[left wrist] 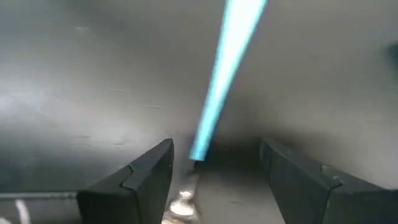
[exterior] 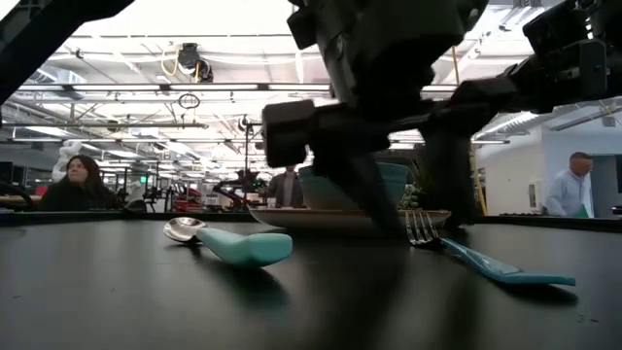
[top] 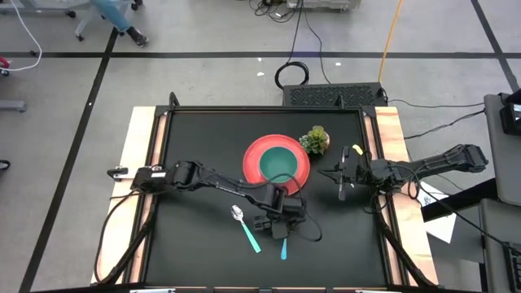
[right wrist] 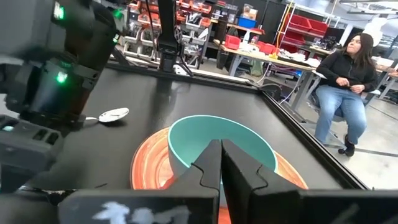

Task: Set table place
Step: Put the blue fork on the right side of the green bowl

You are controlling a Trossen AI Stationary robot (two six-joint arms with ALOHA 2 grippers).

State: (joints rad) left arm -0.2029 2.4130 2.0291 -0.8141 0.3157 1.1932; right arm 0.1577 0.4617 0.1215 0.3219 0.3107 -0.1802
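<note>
The red plate (top: 254,155) lies on the black table (top: 195,138) and carries the teal bowl (top: 281,165); both also show in the right wrist view, the plate (right wrist: 146,168) and the bowl (right wrist: 186,143). A teal-handled fork (left wrist: 227,68) lies flat on the table in front of the plate, as the low view shows (exterior: 486,261). My left gripper (left wrist: 216,146) is open, low over the fork, with one finger on either side of the place where handle meets metal. A teal-handled spoon (top: 244,228) lies to the fork's left. My right gripper (right wrist: 221,168) is shut and empty, just right of the plate.
A small potted plant (top: 315,140) stands behind the plate's right side. Wooden strips (top: 134,163) run along the table's short sides. People sit and stand in the room beyond the table (right wrist: 345,81).
</note>
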